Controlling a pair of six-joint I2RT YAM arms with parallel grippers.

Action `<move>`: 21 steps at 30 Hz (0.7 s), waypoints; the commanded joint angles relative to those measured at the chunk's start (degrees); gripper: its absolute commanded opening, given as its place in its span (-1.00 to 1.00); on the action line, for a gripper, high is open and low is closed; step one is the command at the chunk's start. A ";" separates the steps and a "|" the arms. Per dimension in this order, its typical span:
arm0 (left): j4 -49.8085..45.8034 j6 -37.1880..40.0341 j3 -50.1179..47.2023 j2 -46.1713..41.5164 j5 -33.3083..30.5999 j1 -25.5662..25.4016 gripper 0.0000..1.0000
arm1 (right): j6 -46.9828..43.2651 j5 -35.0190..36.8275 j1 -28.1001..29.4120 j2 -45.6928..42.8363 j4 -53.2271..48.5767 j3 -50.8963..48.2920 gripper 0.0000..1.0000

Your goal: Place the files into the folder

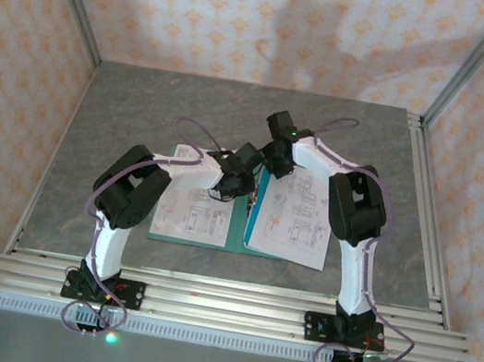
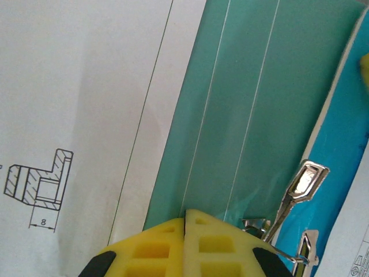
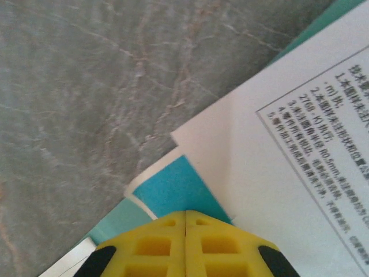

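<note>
The teal folder lies open on the table with white printed files on both halves: one sheet on the left, another sheet on the right. My left gripper hangs over the spine, shut with nothing between its fingers. In the left wrist view its tips meet above the folder's creased spine, beside the metal clip and a sheet with a line drawing. My right gripper is shut at the folder's far edge. Its tips sit over a blue-teal corner next to a text-printed sheet.
The grey marbled table stretches beyond the folder on every side. Aluminium rails run along the near edge and the right side. Patterned walls enclose the workspace.
</note>
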 commanded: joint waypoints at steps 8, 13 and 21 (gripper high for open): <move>-5.07 0.94 -2.10 1.34 -1.45 1.20 -1.00 | 1.64 -0.07 1.01 2.32 -1.29 1.19 -0.90; -5.20 0.86 -2.23 1.37 -1.52 1.20 -1.00 | 3.25 -1.42 1.61 2.17 0.73 0.99 -0.90; -5.26 0.90 -2.41 1.43 -1.61 1.29 -1.00 | 3.89 -1.10 1.98 2.30 0.30 1.73 -0.91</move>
